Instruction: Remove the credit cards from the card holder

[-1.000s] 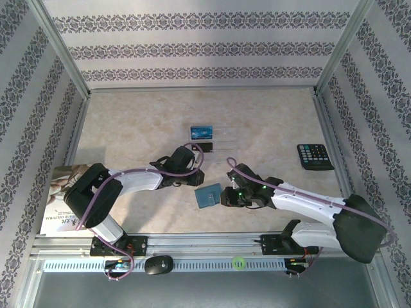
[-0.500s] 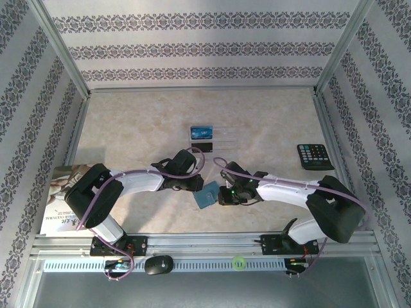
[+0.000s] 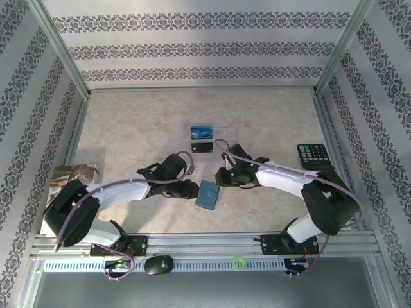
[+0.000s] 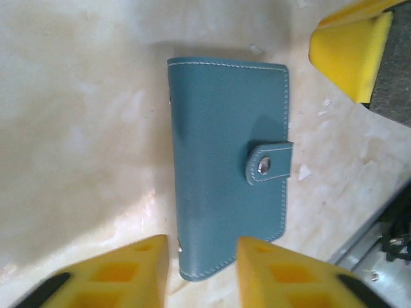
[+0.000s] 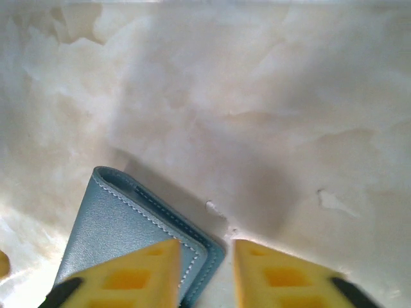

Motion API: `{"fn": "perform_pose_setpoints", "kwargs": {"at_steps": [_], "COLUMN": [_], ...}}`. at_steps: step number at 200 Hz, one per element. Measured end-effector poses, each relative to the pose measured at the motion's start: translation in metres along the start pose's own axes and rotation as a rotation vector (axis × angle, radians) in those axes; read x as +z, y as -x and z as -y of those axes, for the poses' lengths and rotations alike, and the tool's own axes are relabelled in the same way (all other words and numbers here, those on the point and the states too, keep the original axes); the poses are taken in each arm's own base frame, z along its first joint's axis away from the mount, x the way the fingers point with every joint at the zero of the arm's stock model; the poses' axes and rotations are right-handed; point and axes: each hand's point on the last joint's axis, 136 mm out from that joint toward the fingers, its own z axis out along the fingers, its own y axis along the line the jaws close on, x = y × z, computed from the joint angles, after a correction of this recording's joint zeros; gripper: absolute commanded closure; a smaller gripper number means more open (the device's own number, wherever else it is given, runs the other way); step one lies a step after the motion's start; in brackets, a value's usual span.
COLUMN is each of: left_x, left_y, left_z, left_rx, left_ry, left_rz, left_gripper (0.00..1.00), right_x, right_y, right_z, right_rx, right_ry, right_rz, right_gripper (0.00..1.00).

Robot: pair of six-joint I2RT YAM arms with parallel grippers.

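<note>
Seen from above, the small teal-blue leather bi-fold card holder (image 3: 207, 195) lies flat and closed on the marbled beige table (image 3: 128, 122), between the two hands. The left hand (image 3: 191, 190) is just beside its left edge and the right hand (image 3: 220, 179) is at its far right corner. Beyond the right hand, well apart from the holder, lie a blue card (image 3: 201, 132) and a dark card (image 3: 203, 149), with a clear plastic sheet (image 3: 226, 136) just beside them. A black calculator (image 3: 314, 156) sits off to that hand's right, and a magazine (image 3: 72, 178) lies beside the left arm.

The left wrist camera adds detail the overhead view lacks: white stitching around the holder (image 4: 225, 147) and a strap with a metal snap (image 4: 268, 162) fastened over its edge. The left hand (image 4: 203, 247) has its yellow fingers (image 4: 128, 273) spread and pinches nothing. The holder's near end lies below the gap and runs under one finger. A yellow fingertip of the right hand (image 4: 350, 48) shows past the holder's far corner.

The right wrist camera shows the right hand (image 5: 205, 247) also spread, with one corner of the holder (image 5: 115, 224) below the gap and bare table ahead.
</note>
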Motion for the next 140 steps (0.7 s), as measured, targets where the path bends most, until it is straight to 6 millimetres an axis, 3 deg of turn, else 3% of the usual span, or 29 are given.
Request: {"fn": "perform_pose_setpoints", "kwargs": {"at_steps": [9, 30, 85, 108, 140], "left_x": [-0.002, 0.002, 0.016, 0.022, 0.028], "left_y": [-0.002, -0.005, 0.004, 0.002, -0.003], "left_z": [0.000, -0.001, 0.002, -0.001, -0.004], "left_rx": [-0.011, -0.029, -0.037, -0.045, -0.054], "left_ry": [-0.014, -0.047, -0.084, -0.078, -0.076], "left_rz": [0.012, 0.026, 0.050, 0.033, 0.008], "left_gripper": [0.55, 0.54, 0.56, 0.60, 0.61], "right_x": [-0.004, -0.008, 0.017, 0.021, 0.024], "right_y": [0.001, -0.002, -0.034, -0.036, -0.033], "right_z": [-0.002, -0.012, -0.011, -0.010, -0.009], "right_rx": [0.001, 0.020, 0.177, 0.216, 0.247], "right_ry": [0.021, 0.083, 0.086, 0.069, 0.058], "right_rz": [0.013, 0.011, -0.071, -0.071, -0.071], "right_gripper": [0.48, 0.47, 0.49, 0.55, 0.74]}}
